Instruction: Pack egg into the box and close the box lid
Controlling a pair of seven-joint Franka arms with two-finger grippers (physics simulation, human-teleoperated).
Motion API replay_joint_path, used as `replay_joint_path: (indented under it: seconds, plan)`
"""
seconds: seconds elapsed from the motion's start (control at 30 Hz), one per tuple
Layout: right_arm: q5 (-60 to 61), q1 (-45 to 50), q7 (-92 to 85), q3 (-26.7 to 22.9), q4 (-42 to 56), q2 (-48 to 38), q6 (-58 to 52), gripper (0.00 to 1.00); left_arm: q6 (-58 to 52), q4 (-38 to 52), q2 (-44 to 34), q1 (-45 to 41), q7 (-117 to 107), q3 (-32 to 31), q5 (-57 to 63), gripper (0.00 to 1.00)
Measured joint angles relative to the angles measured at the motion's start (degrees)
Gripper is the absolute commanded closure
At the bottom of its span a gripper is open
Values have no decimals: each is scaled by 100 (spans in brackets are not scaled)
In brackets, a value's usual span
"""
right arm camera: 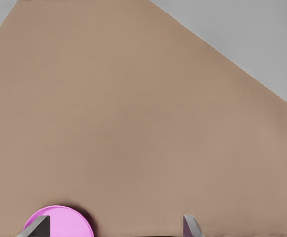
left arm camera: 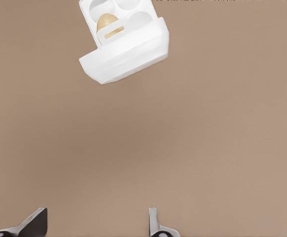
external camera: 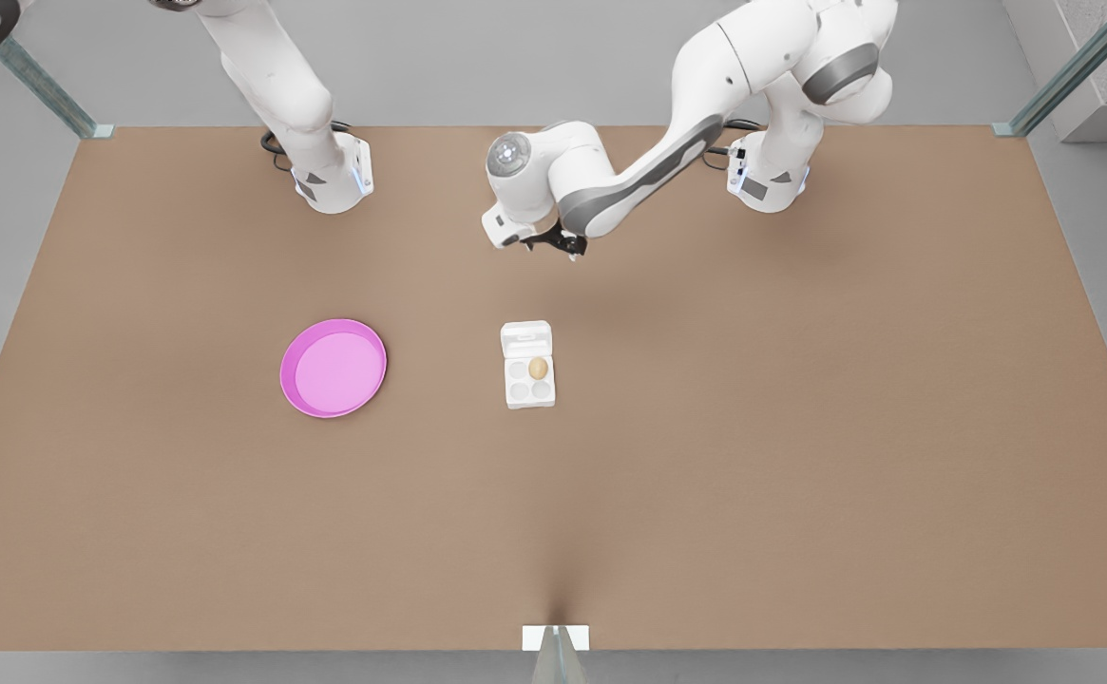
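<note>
Egg (external camera: 538,368) seated in box (external camera: 529,380); box lid (external camera: 526,338) light, hinged, push its free edge; left gripper (external camera: 553,244) spread, right gripper (right arm camera: 115,228) spread.

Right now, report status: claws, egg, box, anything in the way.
Left claw open, hanging behind the box, holding nothing. Right claw open, far from the pink plate. Egg in a cup, lid open. Nothing in the way.

One egg (external camera: 538,368), one box (external camera: 529,381) with four cups, one pink plate (external camera: 333,368), two arms.
</note>
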Motion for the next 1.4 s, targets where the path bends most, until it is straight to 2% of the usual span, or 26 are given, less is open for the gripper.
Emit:
replay_joint_path:
  seconds: [0.07, 0.1, 0.17, 0.27, 0.33, 0.4, 0.53, 0.6, 0.77, 0.87, 0.97, 1.03, 1.07, 1.1, 1.17, 1.4]
  plan:
    - [-23, -204, -242, 12, 46, 125, -232, 0, 457, -22, 366, 186, -426, 21, 496, 0]
    - [-25, 111, -341, 15, 59, 144, -326, 0, 674, -16, 489, 236, -622, 45, 668, 0]
    - [-23, 1494, -519, 36, 75, 153, -510, 0, 1065, 1, 664, 281, -981, 198, 927, 0]
    - [-40, 4160, -758, 70, 120, 181, -683, 0, 1462, 44, 876, 258, -1451, 325, 1201, 0]
    - [-42, 5106, -894, 83, 130, 209, -761, 0, 1647, 90, 952, 263, -1724, 345, 1332, 0]
    - [-38, 5058, -1014, 83, 133, 217, -821, 0, 1794, 168, 1040, 282, -1968, 354, 1466, 0]
    - [-22, 3700, -1217, 59, 349, 310, -900, 0, 1976, 494, 1166, 292, -2372, 456, 1605, 0]
    - [-13, 3382, -1302, 66, 436, 351, -928, 0, 2030, 771, 1267, 297, -2523, 475, 1636, 0]
    - [-11, 3801, -1480, 130, 491, 322, -969, 0, 2100, 929, 1432, 320, -2774, 720, 1792, 0]
    - [-24, 3822, -1562, 105, 633, 336, -1032, 0, 1471, 1266, 792, 1789, -2542, -181, 1742, 0]
    - [-45, 3689, -1632, 82, 675, 345, -1052, 0, 515, 2095, 511, 2506, -2223, -427, 1592, 0]
    - [-58, 3646, -1672, 69, 749, 403, -1053, 0, -146, 1972, -535, 1664, -1722, 2247, 411, 0]
    - [-63, 3630, -1691, 67, 762, 424, -1055, 0, -491, 1857, -1115, 1710, -1334, 3018, -199, 0]
    - [-66, 3608, -1710, 67, 768, 456, -1056, 0, -791, 1780, -1645, 1889, -953, 3471, -695, 0]
    - [-68, 3537, -1745, 66, 774, 513, -1056, 0, -1226, 1793, -1926, 2110, -259, 3792, -1327, 0]
    - [-73, 3584, -1831, 109, 967, 764, -1043, 0, -1878, 1857, -1638, 1708, 1640, 3820, -2041, 0]
